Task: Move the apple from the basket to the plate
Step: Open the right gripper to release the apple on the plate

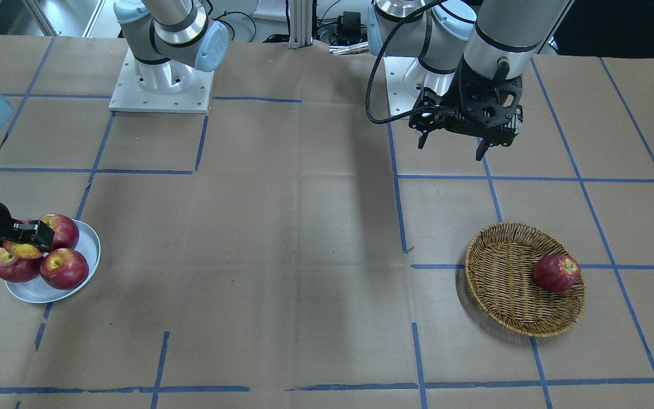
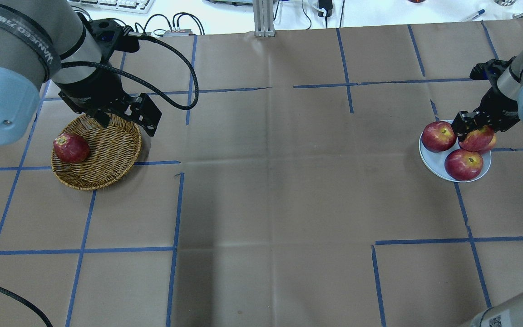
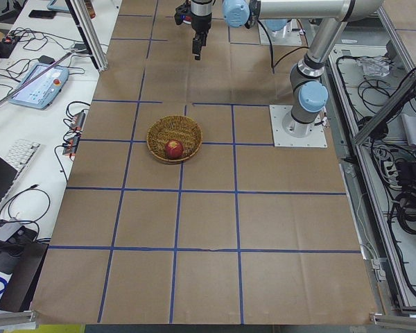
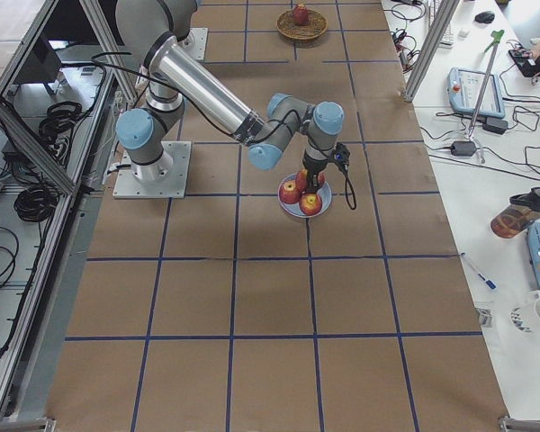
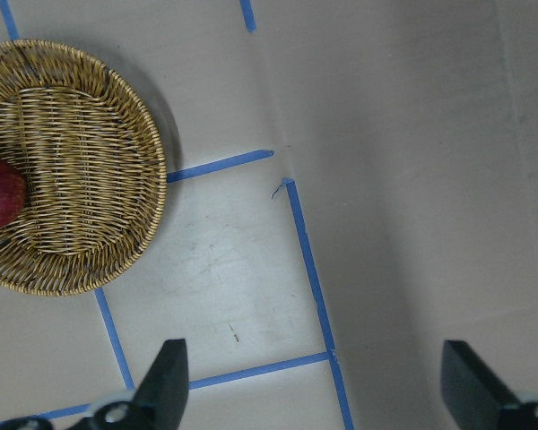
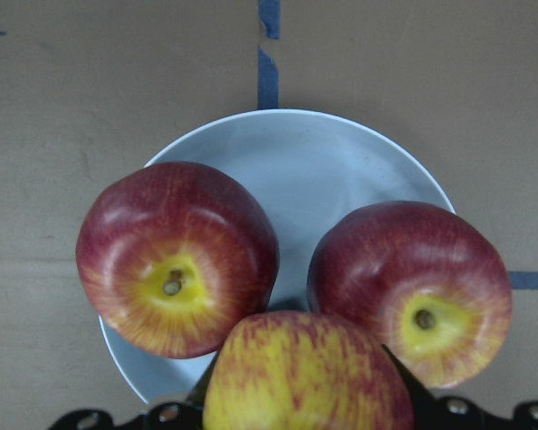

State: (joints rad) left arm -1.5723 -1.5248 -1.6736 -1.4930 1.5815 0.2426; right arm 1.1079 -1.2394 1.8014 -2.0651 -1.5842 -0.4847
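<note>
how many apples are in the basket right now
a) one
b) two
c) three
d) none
a: a single red apple lies near the rim inside the basket, and the rest of the weave is bare.

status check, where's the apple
Left gripper open, empty. Right gripper opening around apple at plate. Three other apples crowd plate.
</note>
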